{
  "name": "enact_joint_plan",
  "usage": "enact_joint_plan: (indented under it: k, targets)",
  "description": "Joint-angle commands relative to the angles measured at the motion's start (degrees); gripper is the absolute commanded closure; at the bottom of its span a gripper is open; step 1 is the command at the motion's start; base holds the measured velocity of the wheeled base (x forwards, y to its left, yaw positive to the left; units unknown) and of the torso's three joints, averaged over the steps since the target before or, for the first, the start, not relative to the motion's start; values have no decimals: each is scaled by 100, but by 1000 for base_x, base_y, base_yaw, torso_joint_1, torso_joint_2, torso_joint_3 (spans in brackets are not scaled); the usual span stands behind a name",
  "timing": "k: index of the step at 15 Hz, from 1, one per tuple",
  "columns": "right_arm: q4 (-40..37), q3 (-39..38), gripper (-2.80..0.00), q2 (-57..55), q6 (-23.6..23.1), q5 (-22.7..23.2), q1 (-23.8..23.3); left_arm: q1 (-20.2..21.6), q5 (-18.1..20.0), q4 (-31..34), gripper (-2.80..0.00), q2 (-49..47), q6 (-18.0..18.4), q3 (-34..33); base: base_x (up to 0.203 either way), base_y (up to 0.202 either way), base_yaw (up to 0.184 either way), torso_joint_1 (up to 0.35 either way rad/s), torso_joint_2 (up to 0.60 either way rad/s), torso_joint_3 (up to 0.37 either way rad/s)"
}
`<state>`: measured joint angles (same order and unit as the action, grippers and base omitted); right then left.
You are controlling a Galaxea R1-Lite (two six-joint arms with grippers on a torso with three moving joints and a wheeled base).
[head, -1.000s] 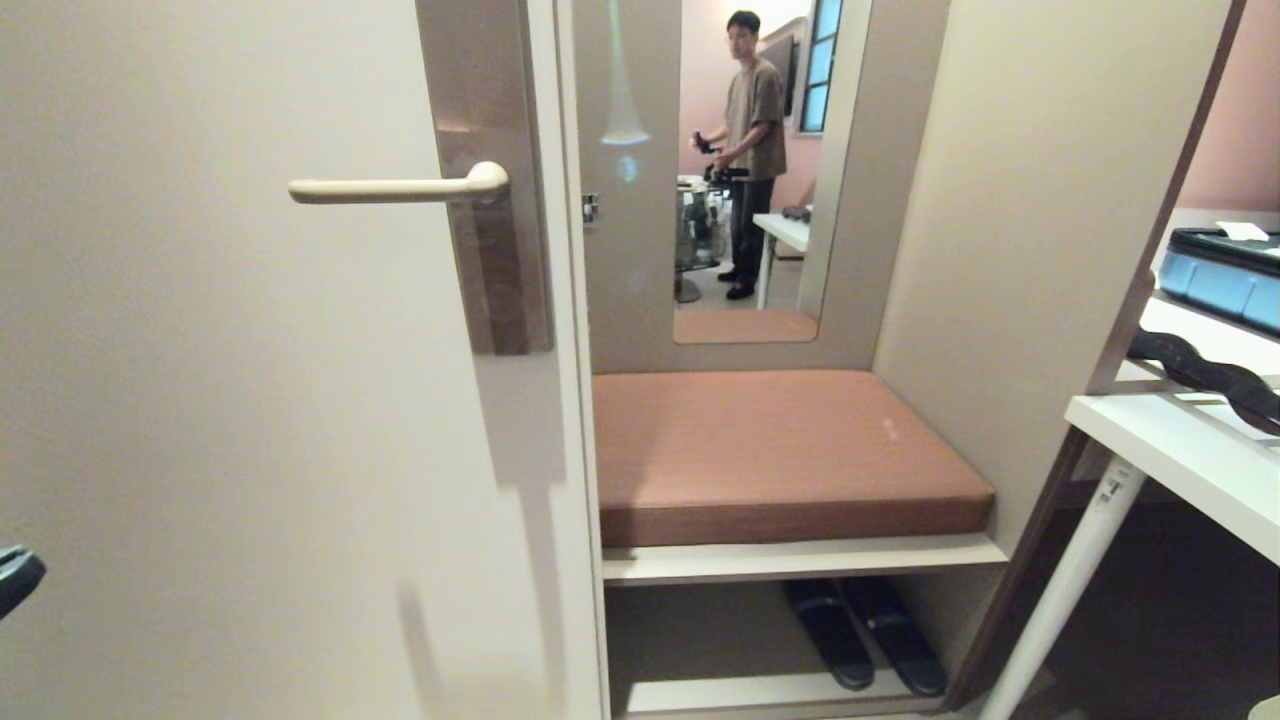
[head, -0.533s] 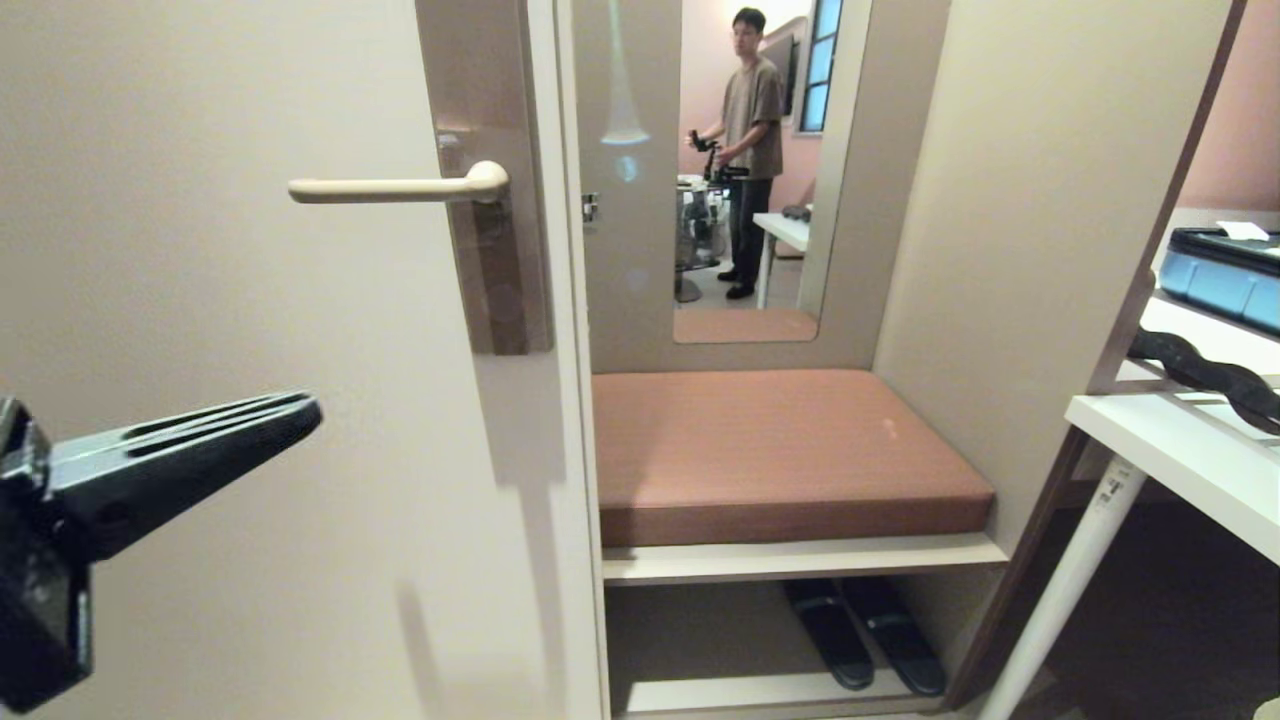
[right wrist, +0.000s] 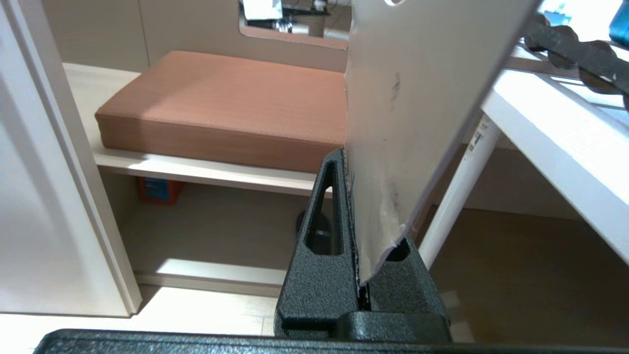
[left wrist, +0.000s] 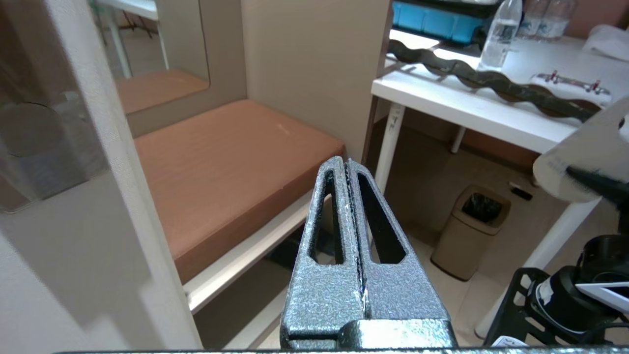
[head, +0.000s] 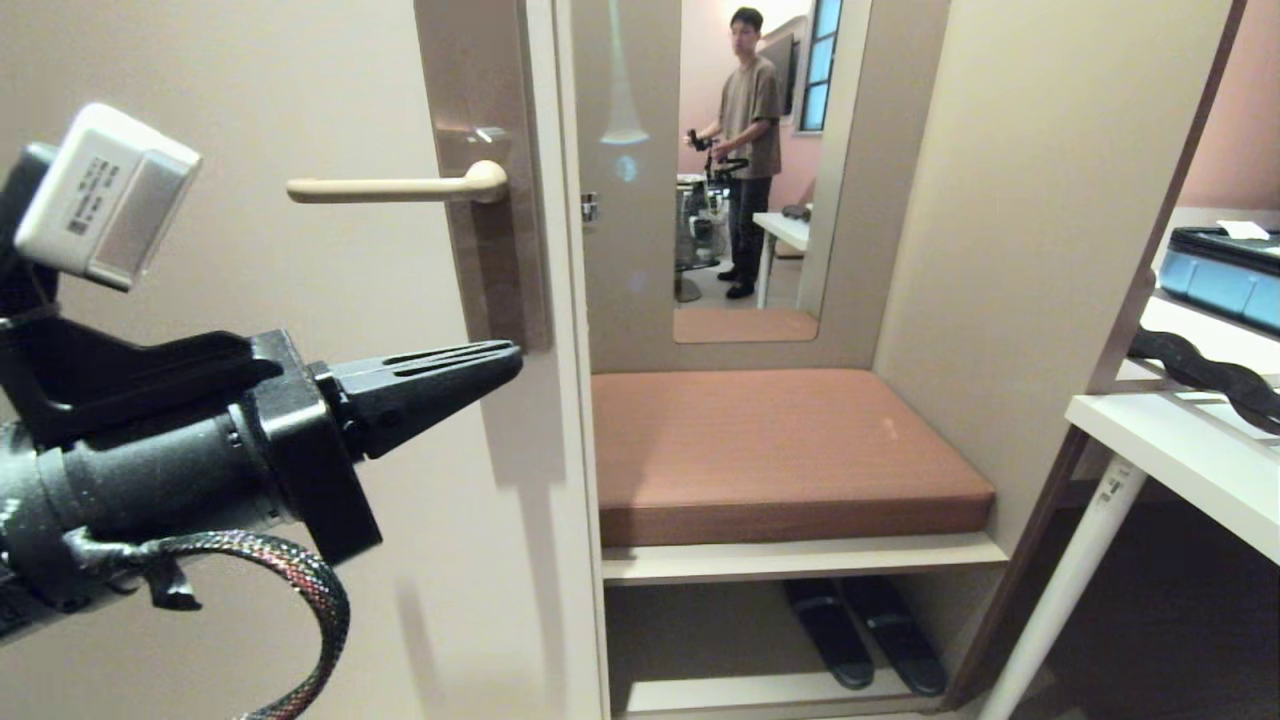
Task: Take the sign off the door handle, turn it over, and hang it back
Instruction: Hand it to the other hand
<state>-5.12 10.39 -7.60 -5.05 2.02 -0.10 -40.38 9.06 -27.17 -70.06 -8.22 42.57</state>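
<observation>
Left gripper (head: 510, 360): jaws pressed together, nothing between them; tip level, pointing at the door edge.
Door handle (head: 400, 187): cream lever above the left jaws, apart from them, bare.
Bench cushion (head: 780, 450): brown, beyond the left jaws' tip and lower.
Right gripper (right wrist: 355, 162): jaws clamped on the sign, lower edge pinched between them.
Sign (right wrist: 417, 108): pale face showing, standing up out of the right jaws, tilted toward the white table (right wrist: 555, 142).
</observation>
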Motion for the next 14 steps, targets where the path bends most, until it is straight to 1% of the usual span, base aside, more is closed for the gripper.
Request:
enact_joint_plan:
  k: [1,2,4,6,7,8,9,10,11,13,14]
  targets:
    - [17,222,0,-647,-5,24,1,-61,7,-19,0,-236,0,74,0,0,0,0,0,0]
    - [48,374,0,-970,-5,94,1,-89,8,-17,0,-291,-3,171,0,0,0,0,0,0]
    - [243,723,0,-1742,-5,436,1,-161,66,-16,0,-492,-2,377,0,0,0,0,0,0]
    - [581,1092,0,-2559,-5,905,1,-182,356,-17,0,-683,4,579,0,0,0,0,0,0]
    - [783,1309,0,-2994,-5,1250,1,-200,489,-16,0,-781,0,702,0,0,0,0,0,0]
    - [962,1502,0,-3352,-5,1636,1,-261,527,-21,0,-875,-3,813,0,0,0,0,0,0]
    - [1132,1694,0,-3679,-5,2158,1,-328,540,-23,0,-966,-4,927,0,0,0,0,0,0]
    - [1280,1896,0,-3990,-5,2878,1,-432,550,-22,0,-1068,-4,1014,0,0,0,0,0,0]
    - [1377,2066,0,-4239,-9,3429,1,-541,552,-24,0,-1172,-7,1102,0,0,0,0,0,0]
    - [1497,2391,0,-4693,-7,4255,19,-752,554,-46,0,-1413,-88,1306,0,0,0,0,0,0]
    - [1517,2533,0,-4879,1,4527,67,-866,559,-99,0,-1550,-224,1444,0,0,0,0,0,0]
